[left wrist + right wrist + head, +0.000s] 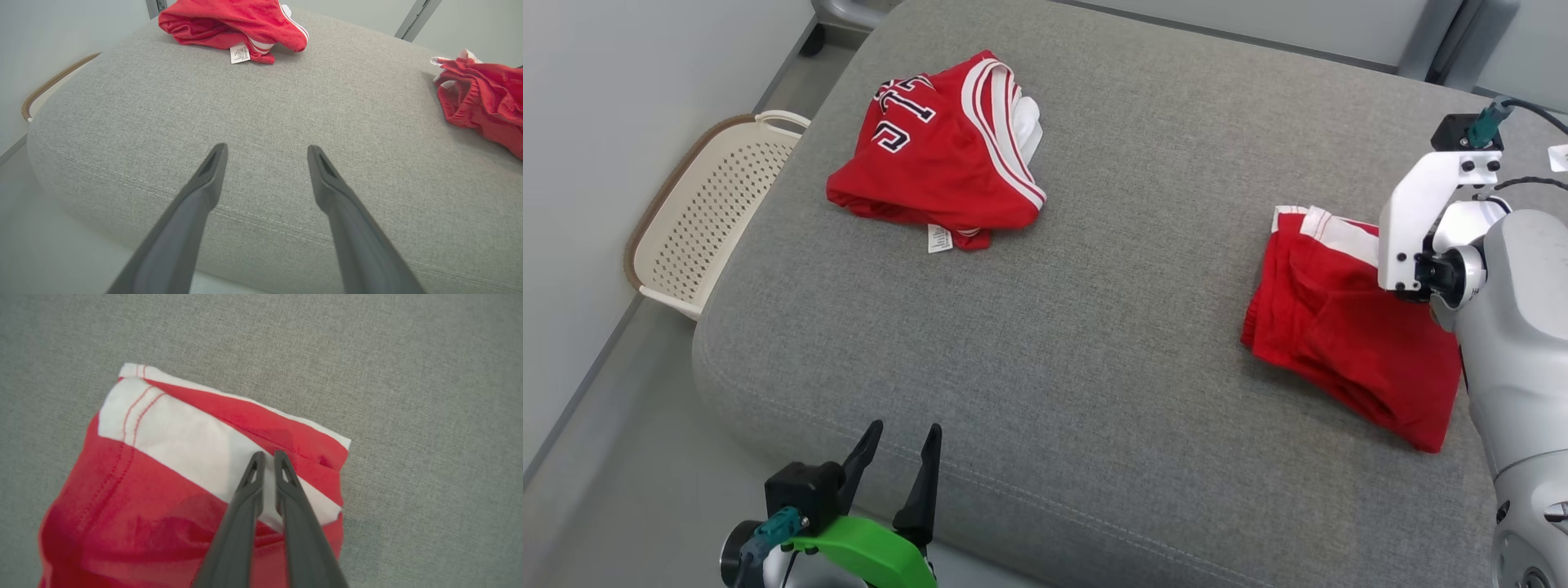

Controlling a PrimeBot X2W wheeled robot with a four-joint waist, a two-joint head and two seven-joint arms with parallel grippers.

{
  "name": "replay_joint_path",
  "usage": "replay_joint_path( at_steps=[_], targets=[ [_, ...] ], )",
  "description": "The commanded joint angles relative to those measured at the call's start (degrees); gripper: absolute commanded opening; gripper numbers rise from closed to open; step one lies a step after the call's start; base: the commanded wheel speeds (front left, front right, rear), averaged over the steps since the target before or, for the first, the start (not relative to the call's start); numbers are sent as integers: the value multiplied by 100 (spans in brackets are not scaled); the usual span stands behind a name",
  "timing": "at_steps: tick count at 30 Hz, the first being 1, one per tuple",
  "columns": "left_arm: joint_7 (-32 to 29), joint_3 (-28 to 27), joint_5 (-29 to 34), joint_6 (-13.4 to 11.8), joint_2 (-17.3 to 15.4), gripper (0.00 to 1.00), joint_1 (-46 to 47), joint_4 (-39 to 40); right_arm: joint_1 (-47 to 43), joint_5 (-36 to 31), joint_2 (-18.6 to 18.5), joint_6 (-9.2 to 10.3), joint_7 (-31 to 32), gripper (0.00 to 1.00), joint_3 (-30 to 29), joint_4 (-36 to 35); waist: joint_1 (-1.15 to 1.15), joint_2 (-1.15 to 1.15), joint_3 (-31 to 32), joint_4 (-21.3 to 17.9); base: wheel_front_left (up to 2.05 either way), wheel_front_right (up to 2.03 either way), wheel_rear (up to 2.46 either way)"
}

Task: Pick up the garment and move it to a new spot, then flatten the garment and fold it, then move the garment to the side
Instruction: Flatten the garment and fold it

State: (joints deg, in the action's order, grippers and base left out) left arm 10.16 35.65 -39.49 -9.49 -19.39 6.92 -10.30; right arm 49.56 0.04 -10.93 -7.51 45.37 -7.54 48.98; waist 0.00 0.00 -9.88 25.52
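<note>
Two red garments lie on the grey cushion (1094, 286): a crumpled jersey (931, 163) far left and a folded red garment (1339, 343) at the right edge. Our left tool (905, 427) gapes wide and empty at the near edge. Our right tool (269, 454), fingers nearly together, grips nothing over the white band. One basket (711, 212) stands beside the cushion's left.
</note>
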Motion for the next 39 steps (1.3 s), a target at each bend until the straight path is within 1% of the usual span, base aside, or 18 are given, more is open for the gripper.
replay_joint_path(
  at_steps=[1,2,9,12,21,22,23,31,39],
  targets=[
    [27,9,-25,35,10,100,112,-27,-35,-33,-9,3,-2,2,-8,-46,0,0,-20,22,0,0,0],
    [43,14,-26,35,17,100,119,-39,-41,-55,-14,4,-31,0,-12,-67,0,0,-29,31,0,0,0],
    [95,33,-35,69,56,100,155,-137,-96,-209,-30,4,-70,0,-93,-212,0,0,-79,80,0,0,0],
    [113,41,-42,78,71,100,176,-172,-73,-265,-38,4,-185,0,-137,-278,0,0,-100,94,0,0,0],
    [117,52,-64,66,79,100,215,-248,119,-230,45,4,-357,0,-190,-378,0,0,-63,96,0,0,0],
    [120,51,-69,63,76,100,214,-254,123,-222,48,4,-387,80,-202,-382,0,0,-45,90,0,0,0],
    [121,50,-76,57,71,100,209,-262,112,-195,71,3,-436,100,-209,-385,0,0,-20,81,0,0,0],
    [80,54,-97,-1,-35,100,54,-229,-36,-72,163,3,-1006,100,-171,-729,0,0,282,-93,0,0,0],
    [-32,69,-96,-127,-166,100,-112,-16,-492,39,145,4,-1137,100,-272,-1321,0,0,603,-358,0,0,0]
  ],
)
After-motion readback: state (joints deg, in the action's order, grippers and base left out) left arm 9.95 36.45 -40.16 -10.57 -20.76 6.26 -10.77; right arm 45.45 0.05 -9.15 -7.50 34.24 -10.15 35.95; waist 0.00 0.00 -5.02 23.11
